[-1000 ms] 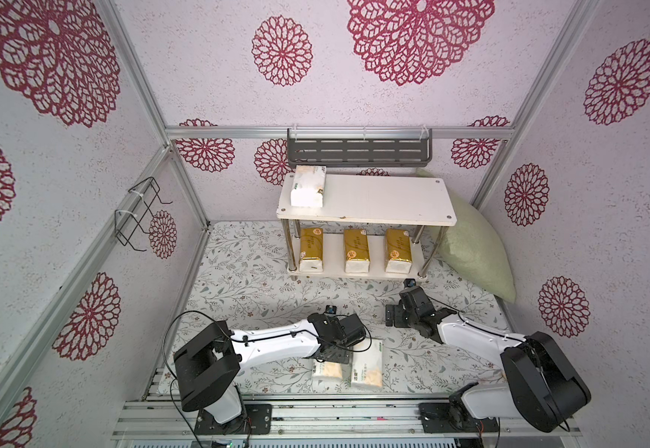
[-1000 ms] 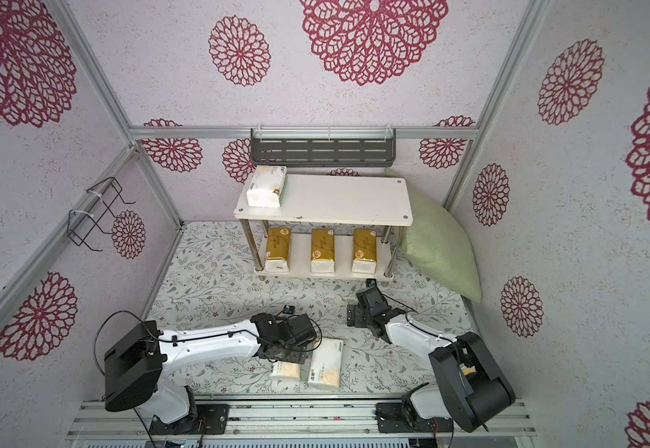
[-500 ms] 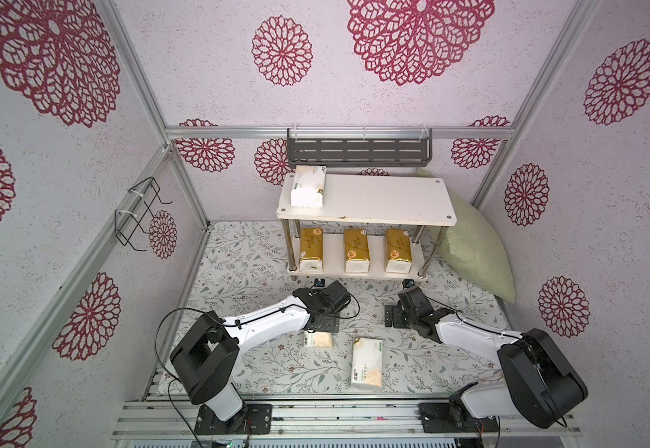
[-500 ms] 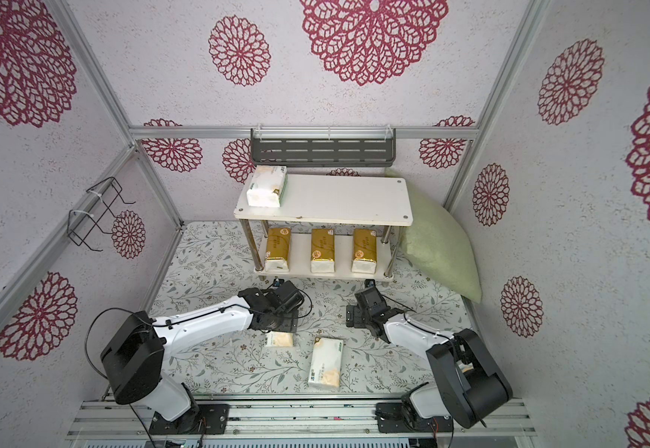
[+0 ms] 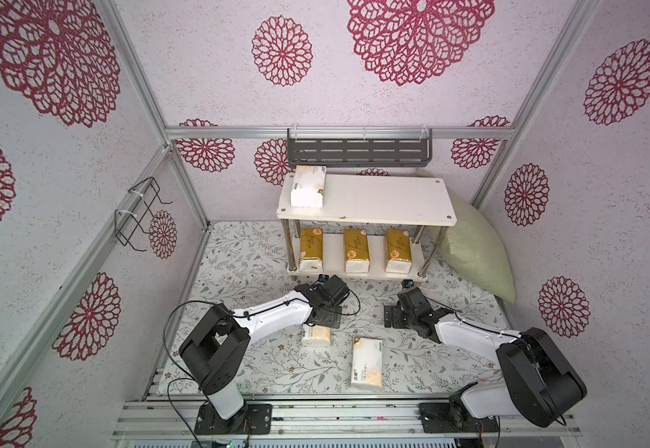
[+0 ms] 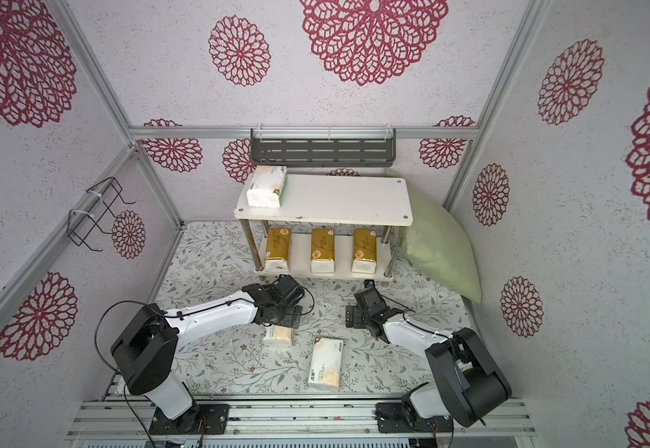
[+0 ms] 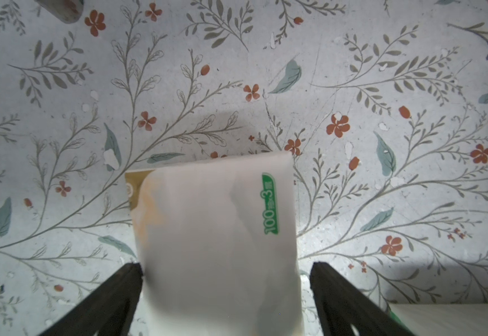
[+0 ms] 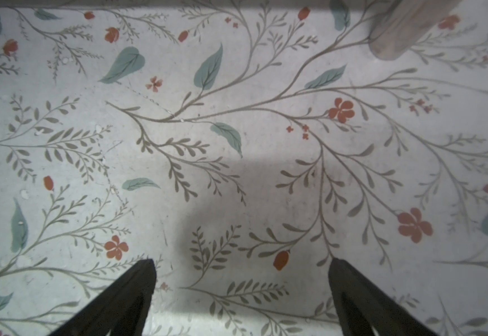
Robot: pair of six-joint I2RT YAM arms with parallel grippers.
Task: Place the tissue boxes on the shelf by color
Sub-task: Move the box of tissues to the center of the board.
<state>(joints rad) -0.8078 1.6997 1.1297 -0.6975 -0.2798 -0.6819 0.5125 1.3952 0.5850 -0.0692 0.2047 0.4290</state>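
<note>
Your left gripper [image 7: 226, 265] has travelled up the frame. It was at the lower centre, over two white packs lying side by side, and is now just below the lower board of the shelf [image 5: 370, 276]. It took one white pack [image 5: 315, 336] with it. That pack now shows above and left of the other white pack [image 5: 367, 362] in both top views, partly hidden under the gripper, with its broad face turned toward the wrist. In the last half second the jaws have spread: in the left wrist view one finger [image 7: 114, 296] touches the pack's edge and the other stands clear of it. The pack rests on the mat [image 5: 261, 271].
</note>
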